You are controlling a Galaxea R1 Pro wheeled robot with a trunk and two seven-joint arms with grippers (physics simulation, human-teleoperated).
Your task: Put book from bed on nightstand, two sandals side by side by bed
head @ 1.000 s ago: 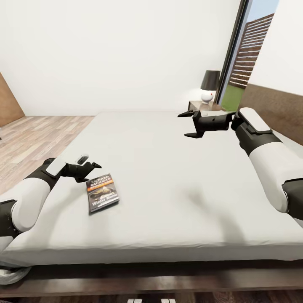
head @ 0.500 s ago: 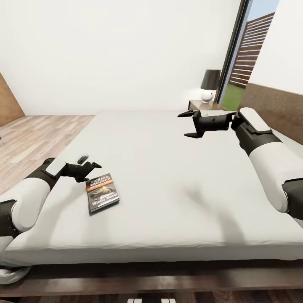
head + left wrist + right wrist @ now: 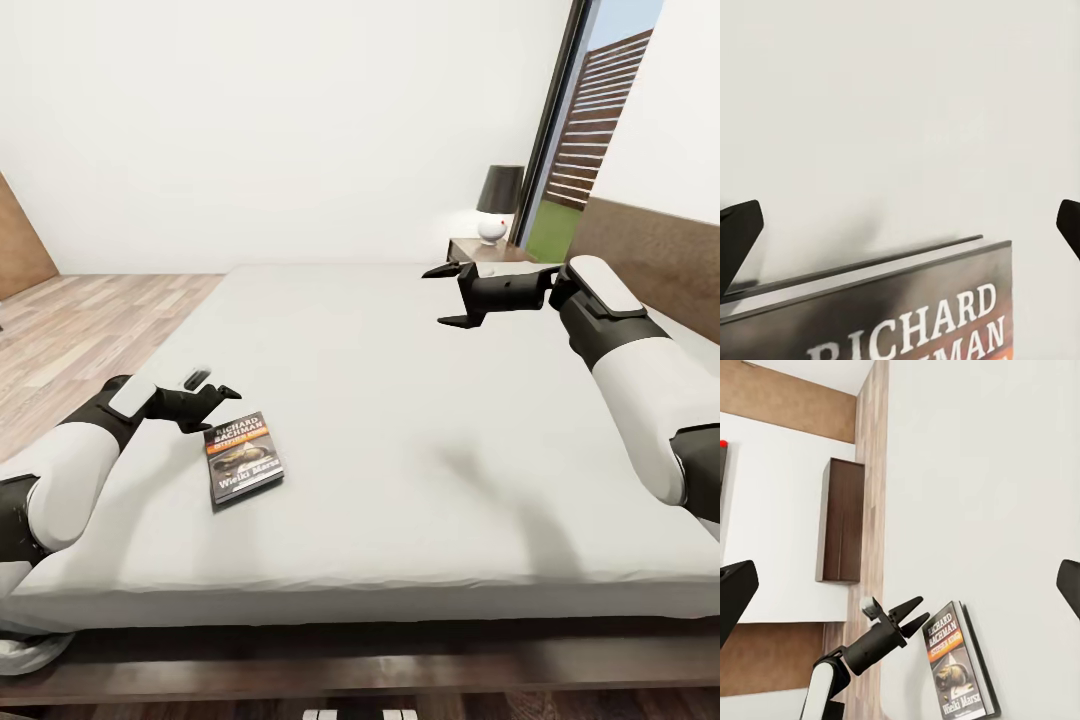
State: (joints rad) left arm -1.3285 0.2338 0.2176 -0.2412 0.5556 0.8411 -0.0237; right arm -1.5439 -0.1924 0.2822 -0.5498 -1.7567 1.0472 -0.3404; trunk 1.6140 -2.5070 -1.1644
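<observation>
Off-white bedding covers the bed, where the book lies flat near the robot's left-hand edge, cover up. Just beside its top edge hovers the left gripper, fingers spread and empty. Well apart, the right gripper hangs spread above the mattress, toward the nightstand and its lamp. Picking up the book appears to be the step in hand; next, the left fingers must close on its edge.
</observation>
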